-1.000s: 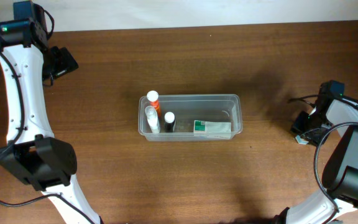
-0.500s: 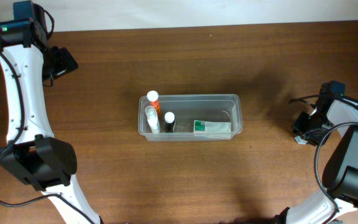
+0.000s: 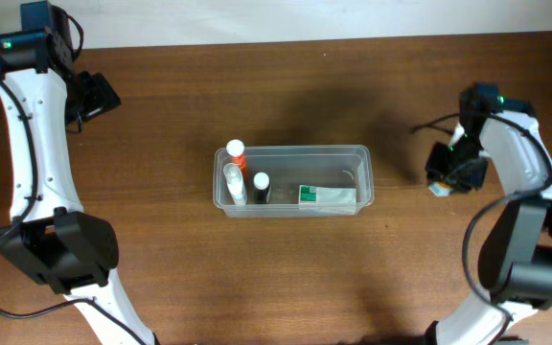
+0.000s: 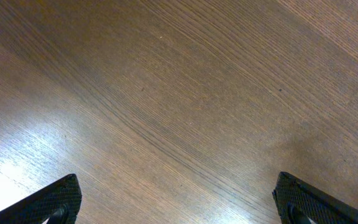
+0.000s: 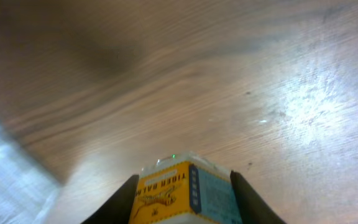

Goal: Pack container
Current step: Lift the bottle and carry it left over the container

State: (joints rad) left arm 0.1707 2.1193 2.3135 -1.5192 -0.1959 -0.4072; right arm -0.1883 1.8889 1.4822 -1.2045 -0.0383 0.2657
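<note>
Container (image 3: pixel 300 148) — bottles (image 3: pixel 235 184), carton (image 3: pixel 329 196) inside

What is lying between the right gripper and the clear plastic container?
In the overhead view, only bare brown wooden table separates the right gripper, holding a yellow box, from the clear rectangular plastic container.

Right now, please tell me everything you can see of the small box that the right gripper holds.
The small box is a carton, cardboard by its look: a yellow face reading Tiger Balm, a pale blue side with print too small to read. Only one end shows. The two dark fingers of the right gripper clamp it, one on each side. It is above the wooden table, right of the clear container and apart from it. It does not touch the table.
</note>
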